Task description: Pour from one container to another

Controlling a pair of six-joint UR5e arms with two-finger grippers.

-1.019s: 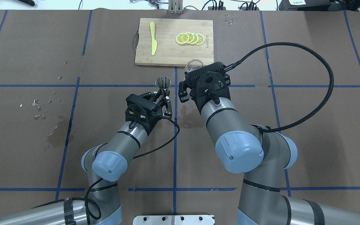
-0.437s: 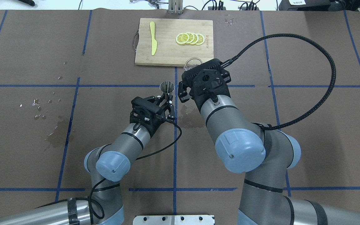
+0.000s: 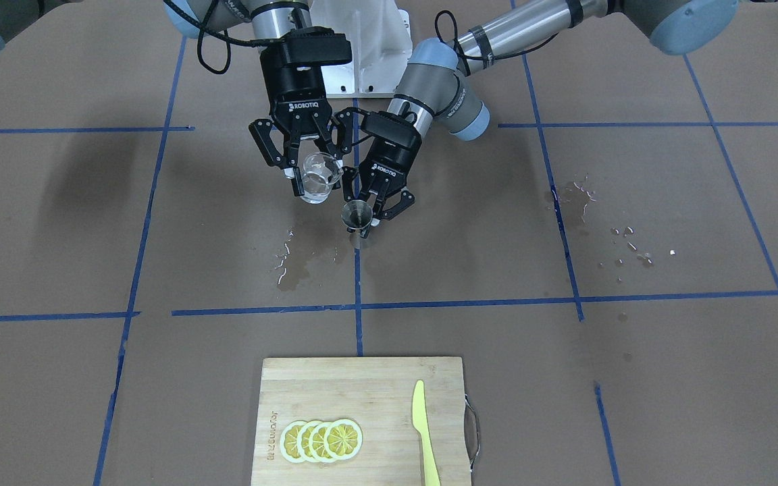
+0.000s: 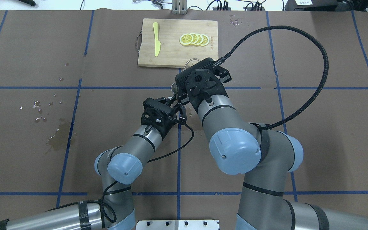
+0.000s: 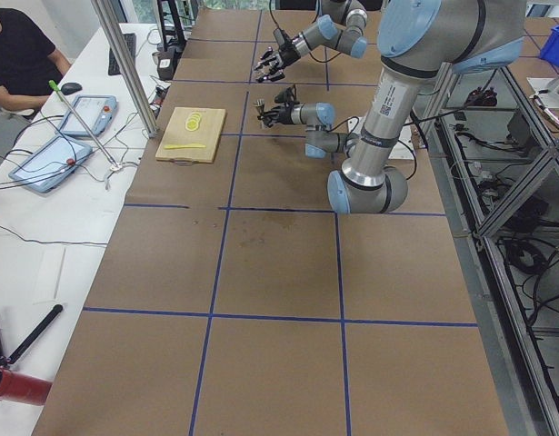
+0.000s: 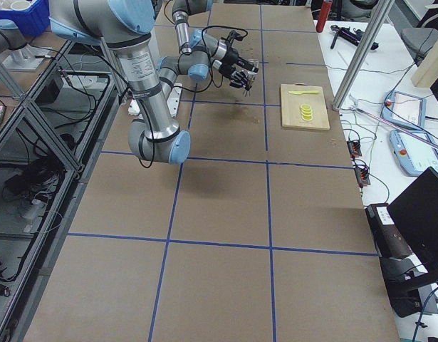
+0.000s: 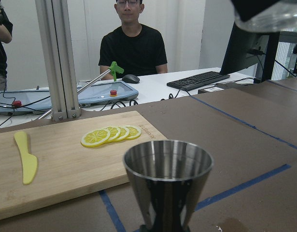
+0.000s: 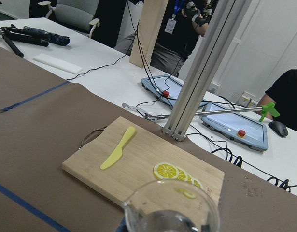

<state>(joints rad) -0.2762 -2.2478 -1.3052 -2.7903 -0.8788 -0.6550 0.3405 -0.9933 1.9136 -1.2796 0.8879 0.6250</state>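
While your right gripper is clamping the clear glass tumbler between its fingers, it is hanging above the table, just beside the steel jigger and a little higher. Your left gripper is holding that jigger upright, mouth up. Water is sitting in the tumbler. Farther out, a wet patch is lying on the brown table cover, and the cutting board is carrying lemon slices and a yellow knife.
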